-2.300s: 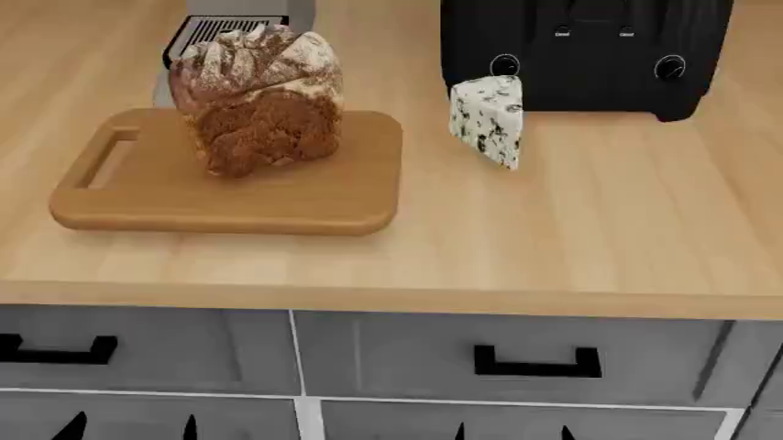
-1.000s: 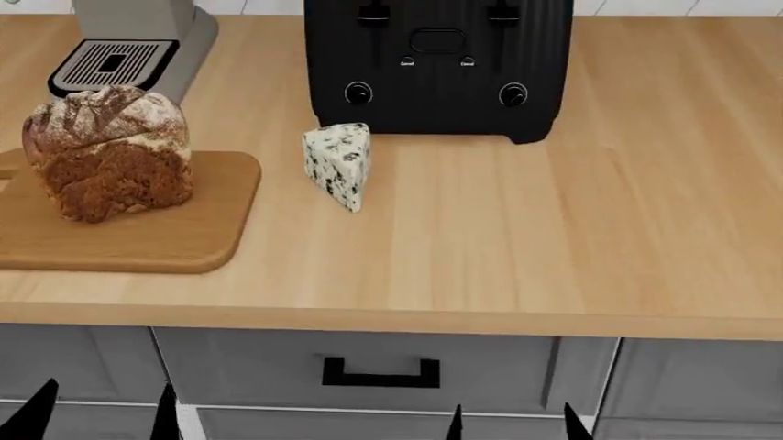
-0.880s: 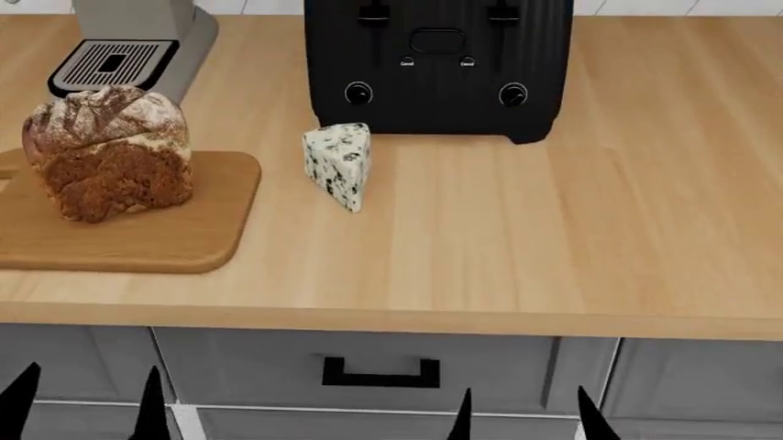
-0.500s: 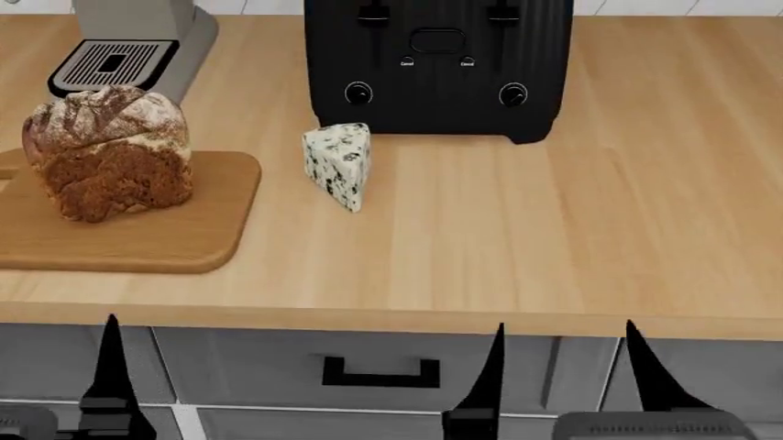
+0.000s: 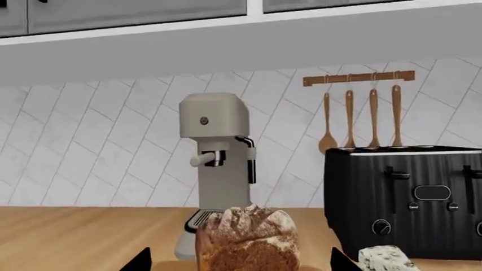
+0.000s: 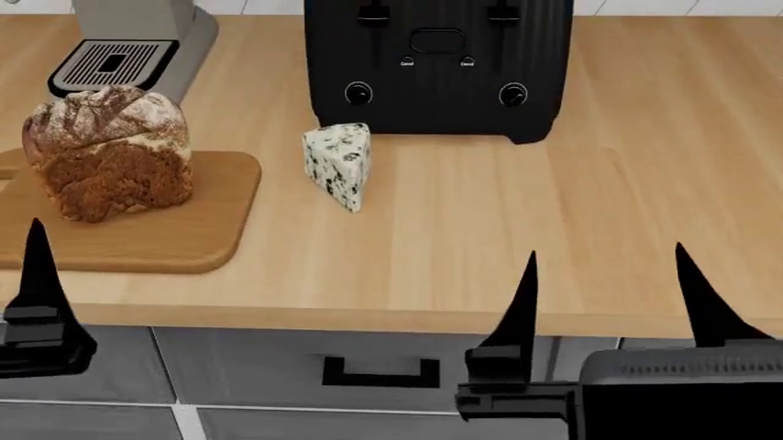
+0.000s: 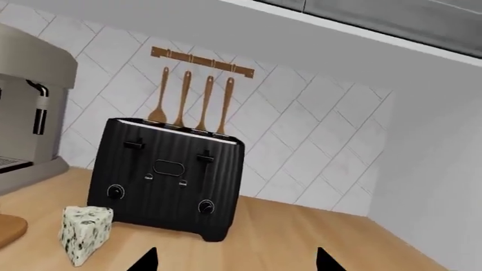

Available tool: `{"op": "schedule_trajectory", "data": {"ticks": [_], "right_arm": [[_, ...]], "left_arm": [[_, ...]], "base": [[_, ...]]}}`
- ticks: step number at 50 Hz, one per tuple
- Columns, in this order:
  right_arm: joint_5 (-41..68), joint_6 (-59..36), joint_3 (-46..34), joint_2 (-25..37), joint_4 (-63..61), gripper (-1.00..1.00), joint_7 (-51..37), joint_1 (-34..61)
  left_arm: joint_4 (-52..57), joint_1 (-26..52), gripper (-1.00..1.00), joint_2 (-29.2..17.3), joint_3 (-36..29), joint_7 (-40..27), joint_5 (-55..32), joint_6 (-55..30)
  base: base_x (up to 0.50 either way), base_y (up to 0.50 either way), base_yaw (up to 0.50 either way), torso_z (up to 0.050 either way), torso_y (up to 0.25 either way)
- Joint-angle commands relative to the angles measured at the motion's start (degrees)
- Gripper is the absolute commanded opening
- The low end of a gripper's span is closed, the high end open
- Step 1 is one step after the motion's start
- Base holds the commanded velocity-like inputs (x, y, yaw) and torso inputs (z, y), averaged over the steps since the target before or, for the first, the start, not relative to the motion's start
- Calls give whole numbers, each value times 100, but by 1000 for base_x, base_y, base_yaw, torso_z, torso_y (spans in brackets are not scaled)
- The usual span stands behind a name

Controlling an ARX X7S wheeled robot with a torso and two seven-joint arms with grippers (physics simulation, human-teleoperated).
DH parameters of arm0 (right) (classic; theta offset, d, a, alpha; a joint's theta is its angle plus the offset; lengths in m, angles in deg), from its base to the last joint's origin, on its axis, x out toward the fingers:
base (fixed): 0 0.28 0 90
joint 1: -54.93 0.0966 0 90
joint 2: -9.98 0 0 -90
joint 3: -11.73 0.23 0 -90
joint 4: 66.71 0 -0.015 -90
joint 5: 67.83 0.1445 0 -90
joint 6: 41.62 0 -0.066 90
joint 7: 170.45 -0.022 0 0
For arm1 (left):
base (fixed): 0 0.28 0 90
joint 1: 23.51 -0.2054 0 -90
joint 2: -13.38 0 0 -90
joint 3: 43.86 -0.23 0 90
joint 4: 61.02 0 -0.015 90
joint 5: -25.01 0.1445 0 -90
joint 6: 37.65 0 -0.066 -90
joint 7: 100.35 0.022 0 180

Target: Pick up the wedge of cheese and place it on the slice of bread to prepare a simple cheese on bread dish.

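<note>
The wedge of cheese [image 6: 339, 165], pale with dark veins, stands on the wooden counter just in front of the black toaster [image 6: 438, 64]. The slice of bread [image 6: 110, 151], a chunky dark loaf piece, rests on the cutting board [image 6: 159, 234] at the left. My right gripper [image 6: 604, 258] is open over the counter's front edge, well to the right of and nearer than the cheese. My left gripper [image 5: 239, 262] is open, facing the bread [image 5: 249, 240] from the front; only one of its fingers [image 6: 37, 275] shows in the head view. Nothing is between either pair of fingers.
A beige coffee machine [image 6: 135, 41] stands behind the bread. Wooden utensils [image 7: 192, 99] hang on the tiled wall above the toaster [image 7: 166, 175]. Grey drawers with a black handle [image 6: 380, 371] lie below the counter edge. A wall closes the counter's right end [image 7: 437, 186].
Both grippers have risen from below the counter front to the level of its edge. Bread, cheese and toaster have kept their places over the last second.
</note>
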Motion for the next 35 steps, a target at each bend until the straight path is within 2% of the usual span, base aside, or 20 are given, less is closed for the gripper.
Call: {"op": "schedule_trajectory", "data": {"ticks": [1,12,35], "right_arm": [[-7,-485,161,151,-342,100,-51,297],[-15,-732,369,189,-329,100,-158,782],[27,-890,357,240,-440,100,-191,838]], "left_arm": [[255,350,100,-133,101,-79,-74,-343],[128,316,100,-166,90,-61,-77,-187],[244,525,100,-205,124,-181,-204,-536]], "base": [[0,0,0,0,0],[0,0,0,0,0],[0,0,0,0,0]]}}
